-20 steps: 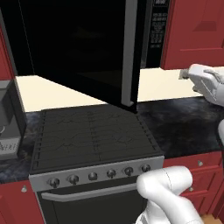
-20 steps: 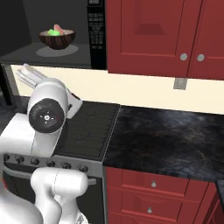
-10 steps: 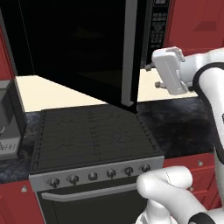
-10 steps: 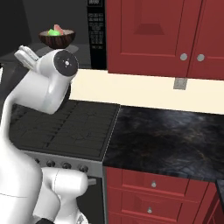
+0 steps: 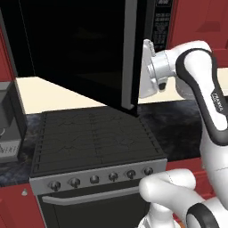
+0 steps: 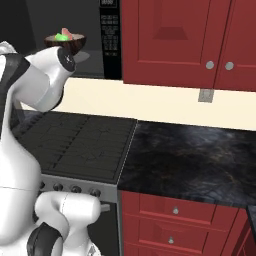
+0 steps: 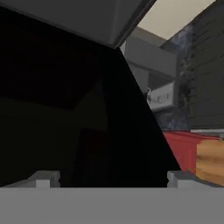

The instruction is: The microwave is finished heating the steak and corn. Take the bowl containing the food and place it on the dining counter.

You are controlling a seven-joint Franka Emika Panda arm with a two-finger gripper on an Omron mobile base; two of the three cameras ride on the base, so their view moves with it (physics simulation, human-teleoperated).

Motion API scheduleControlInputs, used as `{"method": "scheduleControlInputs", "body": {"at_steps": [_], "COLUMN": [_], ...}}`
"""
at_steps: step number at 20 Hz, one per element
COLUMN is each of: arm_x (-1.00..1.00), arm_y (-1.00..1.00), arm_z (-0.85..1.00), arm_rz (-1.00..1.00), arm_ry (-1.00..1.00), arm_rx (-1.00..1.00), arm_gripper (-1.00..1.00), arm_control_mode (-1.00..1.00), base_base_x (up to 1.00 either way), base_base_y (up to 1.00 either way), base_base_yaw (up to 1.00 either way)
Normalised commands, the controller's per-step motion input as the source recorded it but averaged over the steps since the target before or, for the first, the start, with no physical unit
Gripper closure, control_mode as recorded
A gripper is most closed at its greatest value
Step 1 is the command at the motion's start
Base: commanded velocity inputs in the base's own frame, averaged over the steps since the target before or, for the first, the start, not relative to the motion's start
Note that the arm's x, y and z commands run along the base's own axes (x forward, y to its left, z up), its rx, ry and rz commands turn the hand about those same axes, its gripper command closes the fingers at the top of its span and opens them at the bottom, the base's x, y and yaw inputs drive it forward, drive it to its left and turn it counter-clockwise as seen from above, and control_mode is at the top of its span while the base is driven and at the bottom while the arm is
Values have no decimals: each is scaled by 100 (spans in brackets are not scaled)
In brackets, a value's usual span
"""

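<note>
One stove (image 5: 95, 142) sits nearest, six knobs along its front. Above it the arm bends up and across, wrist level with the one microwave (image 5: 89, 49), whose dark door hangs partly open. Jaws released, spread wide with nothing between them, tips barely showing in the hand view. One bowl (image 6: 65, 41) sits inside the microwave, with green corn (image 6: 62, 36) and a pinkish steak (image 6: 71, 35), partly hidden behind the arm

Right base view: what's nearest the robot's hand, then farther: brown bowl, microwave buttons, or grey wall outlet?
1. Round dark brown wooden bowl, just above the wrist.
2. Black microwave button panel, to the right.
3. Small grey wall outlet, far right.
</note>
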Motion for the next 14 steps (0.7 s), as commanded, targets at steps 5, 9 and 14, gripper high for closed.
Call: {"method": "scheduleControlInputs", "body": {"at_steps": [5, 9, 14], "arm_x": [-30, -28, -3], "arm_y": [100, 100, 100], "arm_z": [0, -12, -17], "arm_rz": [39, 19, -3], "arm_ry": [11, 1, -2], "arm_rx": [22, 9, -3], "arm_gripper": [-100, -100, -100], "arm_control_mode": [-100, -100, -100], "base_base_x": [0, 0, 0], "base_base_y": [0, 0, 0], "base_base_yaw": [0, 0, 0]}}
